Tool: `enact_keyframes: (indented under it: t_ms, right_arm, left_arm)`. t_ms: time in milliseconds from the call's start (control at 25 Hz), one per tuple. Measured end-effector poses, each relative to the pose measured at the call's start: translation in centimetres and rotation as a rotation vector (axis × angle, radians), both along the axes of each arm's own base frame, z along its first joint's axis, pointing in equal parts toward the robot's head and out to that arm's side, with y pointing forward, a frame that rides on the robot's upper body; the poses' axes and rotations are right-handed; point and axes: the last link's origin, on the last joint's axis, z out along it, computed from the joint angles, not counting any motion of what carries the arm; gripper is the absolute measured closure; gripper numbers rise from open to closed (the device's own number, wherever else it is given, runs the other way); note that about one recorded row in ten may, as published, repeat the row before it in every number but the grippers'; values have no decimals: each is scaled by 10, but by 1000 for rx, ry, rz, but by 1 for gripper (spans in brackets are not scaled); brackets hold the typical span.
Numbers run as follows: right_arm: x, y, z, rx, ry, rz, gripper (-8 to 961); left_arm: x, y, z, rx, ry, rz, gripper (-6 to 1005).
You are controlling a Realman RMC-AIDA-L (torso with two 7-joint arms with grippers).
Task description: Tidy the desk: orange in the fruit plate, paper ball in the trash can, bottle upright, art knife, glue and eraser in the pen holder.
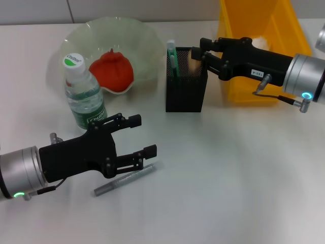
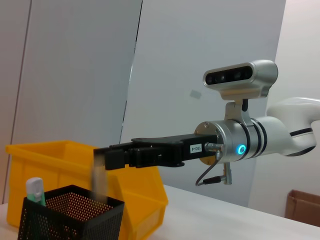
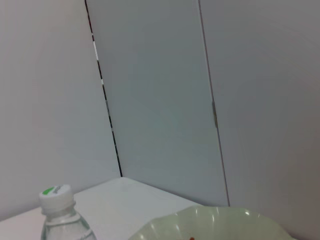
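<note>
Starting nearest, all placed from the pen holder (image 1: pixel 186 81):
Knife: grey art knife (image 1: pixel 124 179) flat on the bench (image 1: pixel 228 178), well in front of the holder and to its left.
Left gripper: left gripper (image 1: pixel 144 136) just above the knife's far end, fingers apart, nothing between them.
Bottle: bottle (image 1: pixel 84 97) upright, left of the holder, just behind the left gripper.
Holder: upright mid-bench, a green-and-white stick (image 1: pixel 172 58) standing in its left corner.
Right gripper: right gripper (image 1: pixel 195 55) over the holder's right rim, clamped on a blurred beige eraser (image 1: pixel 194 60) above the opening.
Plate: fruit plate (image 1: pixel 137 35) behind and left of the holder, orange (image 1: pixel 111 71) inside.
Trash can: trash can (image 1: pixel 254 20) just right of the holder, a white paper ball (image 1: pixel 261 41) in it.
</note>
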Motion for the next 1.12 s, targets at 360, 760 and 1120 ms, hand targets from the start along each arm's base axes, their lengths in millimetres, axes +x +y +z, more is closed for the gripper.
enact_keyframes:
  t_ms: [360, 760, 1120]
  right_arm:
    - [-5, 2, -6, -7, -30, 17, 647]
    - [-10, -22, 5, -55, 62, 118, 648]
    - [16, -75, 9, -94, 153, 180, 648]
  left_arm:
    - [0, 0, 0, 0, -1, 0, 214]
    - [1, -1, 0, -1, -6, -2, 214]
    - [3, 1, 3, 6, -16, -11, 215]
